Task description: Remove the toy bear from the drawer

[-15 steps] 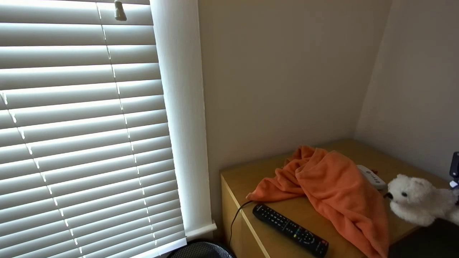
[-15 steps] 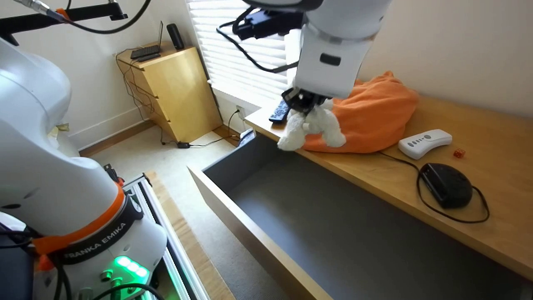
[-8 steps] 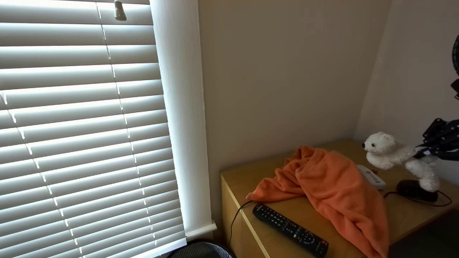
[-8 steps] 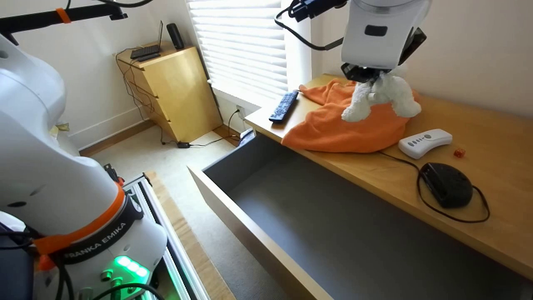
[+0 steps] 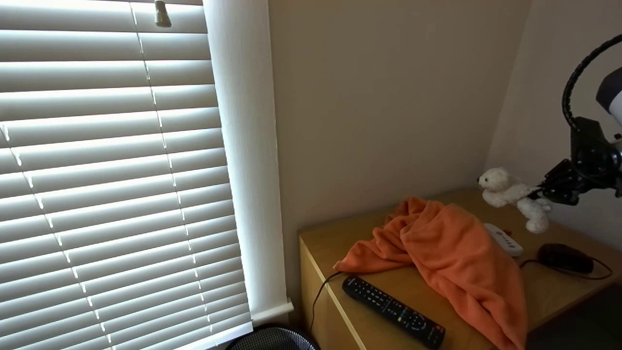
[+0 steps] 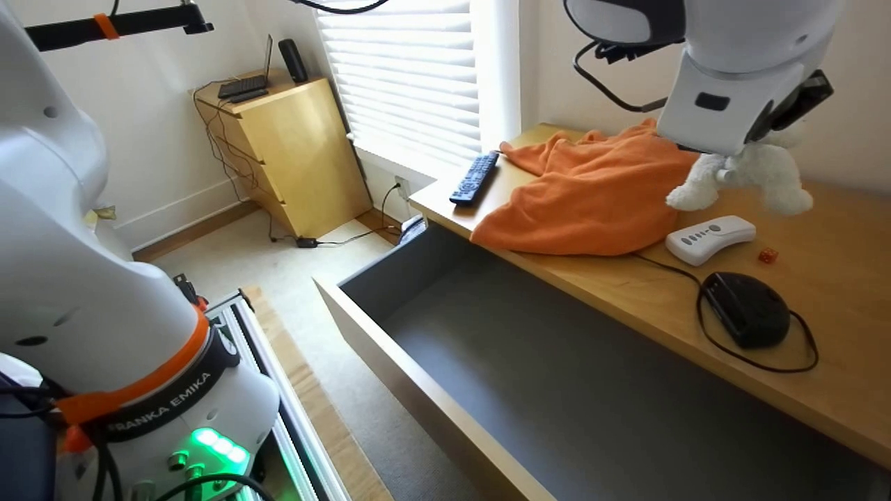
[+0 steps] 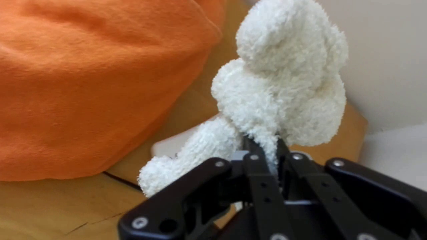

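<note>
A black claw [image 7: 267, 148] pinches a fluffy white toy bear [image 7: 283, 80] above the tan wooden bench [image 6: 849, 306], its grey-lined drawer [image 6: 536, 369] open.

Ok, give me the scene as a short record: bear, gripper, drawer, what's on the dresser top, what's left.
Toy bear: out of the drawer, held in the air over the dresser top
Gripper: pinching the bear by its body
Drawer: pulled open
Dresser top: crumpled orange cloth, black remote, white handset with buttons, small red-orange cube, black corded device
Left to do: bear not yet set down
</note>
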You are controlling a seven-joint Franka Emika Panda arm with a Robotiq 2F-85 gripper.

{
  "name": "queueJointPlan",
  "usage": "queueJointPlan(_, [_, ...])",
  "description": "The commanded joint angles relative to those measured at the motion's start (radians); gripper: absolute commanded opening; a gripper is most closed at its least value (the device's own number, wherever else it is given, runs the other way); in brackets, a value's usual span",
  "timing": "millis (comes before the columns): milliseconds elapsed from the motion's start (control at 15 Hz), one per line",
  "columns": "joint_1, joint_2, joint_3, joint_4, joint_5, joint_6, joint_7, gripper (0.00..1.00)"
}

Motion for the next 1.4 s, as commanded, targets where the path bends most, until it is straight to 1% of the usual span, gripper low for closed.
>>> queueJointPlan(0, [-0.026, 0.131, -0.027, 0.158, 0.082, 0.021, -0.007, 0.03])
queueJointPlan(267, [-0.074, 0.236, -0.055, 0.266, 0.12, 0.013, -0.003, 0.03])
queueJointPlan(667, [-0.105, 0.369, -0.069, 0.336, 0.068, 0.004, 0.01, 0.03])
queueJointPlan(733, [-0.105, 0.383, -0.068, 0.345, 0.067, 0.005, 0.006, 0.36])
queueJointPlan(800, [-0.103, 0.392, -0.067, 0.351, 0.064, 0.006, 0.002, 0.36])
queueJointPlan(867, [-0.1, 0.392, -0.064, 0.352, 0.066, 0.009, -0.009, 0.41])
queueJointPlan(1000, [-0.082, 0.368, -0.067, 0.335, 0.045, 0.014, -0.017, 0.57])
queueJointPlan(1067, [-0.071, 0.336, -0.069, 0.307, 0.026, 0.002, -0.009, 0.66])
queueJointPlan(1200, [-0.04, 0.256, -0.072, 0.228, -0.041, -0.033, 0.001, 0.79])
queueJointPlan(1333, [0.002, 0.143, -0.073, 0.11, -0.137, -0.078, -0.021, 0.94])
